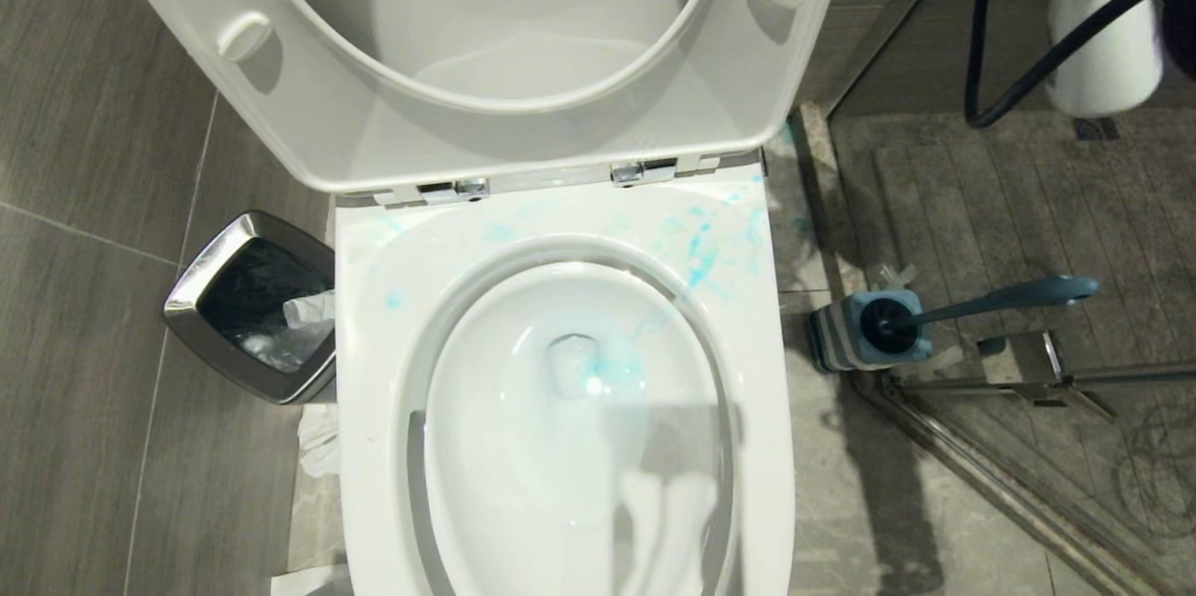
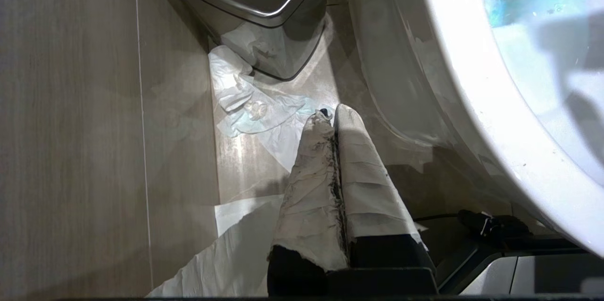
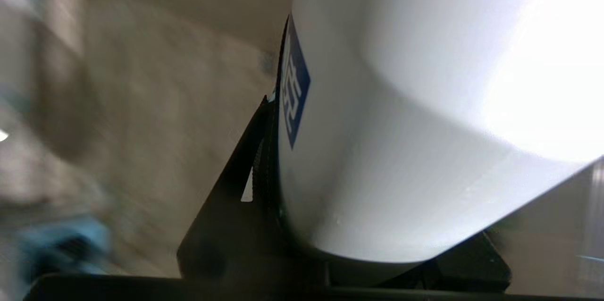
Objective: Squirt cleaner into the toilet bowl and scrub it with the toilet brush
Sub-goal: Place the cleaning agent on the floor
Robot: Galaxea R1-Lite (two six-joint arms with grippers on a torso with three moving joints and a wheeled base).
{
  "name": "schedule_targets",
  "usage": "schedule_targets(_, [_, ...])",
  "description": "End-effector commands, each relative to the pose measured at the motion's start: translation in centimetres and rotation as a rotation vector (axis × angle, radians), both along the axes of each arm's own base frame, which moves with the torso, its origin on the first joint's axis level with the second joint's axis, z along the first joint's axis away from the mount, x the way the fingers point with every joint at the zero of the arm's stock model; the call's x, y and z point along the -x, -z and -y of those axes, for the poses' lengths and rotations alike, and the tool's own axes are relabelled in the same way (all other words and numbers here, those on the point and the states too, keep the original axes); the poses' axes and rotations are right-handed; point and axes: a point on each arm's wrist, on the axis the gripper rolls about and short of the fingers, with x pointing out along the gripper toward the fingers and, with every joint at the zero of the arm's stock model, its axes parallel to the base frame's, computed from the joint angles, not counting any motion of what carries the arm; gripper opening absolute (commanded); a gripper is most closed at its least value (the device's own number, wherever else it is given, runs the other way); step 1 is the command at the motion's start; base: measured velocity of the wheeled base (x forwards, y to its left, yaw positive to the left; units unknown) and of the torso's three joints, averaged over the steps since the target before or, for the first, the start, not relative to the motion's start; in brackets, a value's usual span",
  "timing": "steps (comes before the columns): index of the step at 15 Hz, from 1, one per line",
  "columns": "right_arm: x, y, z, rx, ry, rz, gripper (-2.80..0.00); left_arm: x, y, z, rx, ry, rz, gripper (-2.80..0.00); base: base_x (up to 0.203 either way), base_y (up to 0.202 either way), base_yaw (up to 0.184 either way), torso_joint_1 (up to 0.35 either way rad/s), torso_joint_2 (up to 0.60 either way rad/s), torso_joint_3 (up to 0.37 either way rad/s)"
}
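Squirting looks done: blue cleaner streaks the toilet bowl [image 1: 561, 372] rim and water. Right gripper [image 3: 264, 169] clamps the white cleaner bottle [image 3: 424, 126] off to the right; left gripper [image 2: 332, 119] pressed together, idle by the floor. Scrubbing left: toilet brush [image 1: 990, 299] sits in its holder [image 1: 855, 334] on the floor right of the bowl.

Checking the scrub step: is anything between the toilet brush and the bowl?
Nothing visible. The toilet brush sits in its holder on the floor right of the toilet bowl, whose seat is raised. The right claw holds the cleaner, though.
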Motion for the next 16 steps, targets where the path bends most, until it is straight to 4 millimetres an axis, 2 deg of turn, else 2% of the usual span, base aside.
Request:
schedule_targets(1, [-1.0,0.8,0.3,-0.144,-0.172,0.119,-2.80,0.0,0.0,0.0,0.000,0.001,-0.002,-2.80,0.000,0.000,0.000,0.000,0.00,0.000])
schedule_targets(3, [-1.4,2.5,1.8,-0.216,-0.345,0.004,-2.80,0.0,0.0,0.0,0.000,0.001,-0.002,-2.80,0.000,0.000,0.000,0.000,0.00,0.000])
schedule_targets(6, [-1.2,4.0,5.1,-0.456,-0.658,-0.164,-2.80,0.0,0.0,0.0,0.000,0.001,-0.002,-2.80,0.000,0.000,0.000,0.000,0.00,0.000])
schedule_targets(8, [-1.7,5.1,6.1,-0.635,-0.769,-0.229,-2.80,0.0,0.0,0.0,0.000,0.001,-0.002,-2.80,0.000,0.000,0.000,0.000,0.00,0.000])
schedule_targets(11, [-2.9,7.6,6.1,-0.701,-0.755,-0.284,-2.80,0.0,0.0,0.0,0.000,0.000,-0.003,-2.80,0.000,0.000,0.000,0.000,0.00,0.000])
schedule_targets(16, [-3.8,8.8,6.5,-0.687,-0.720,-0.176,-2.80,0.0,0.0,0.0,0.000,0.001,-0.002,-2.80,0.000,0.000,0.000,0.000,0.00,0.000])
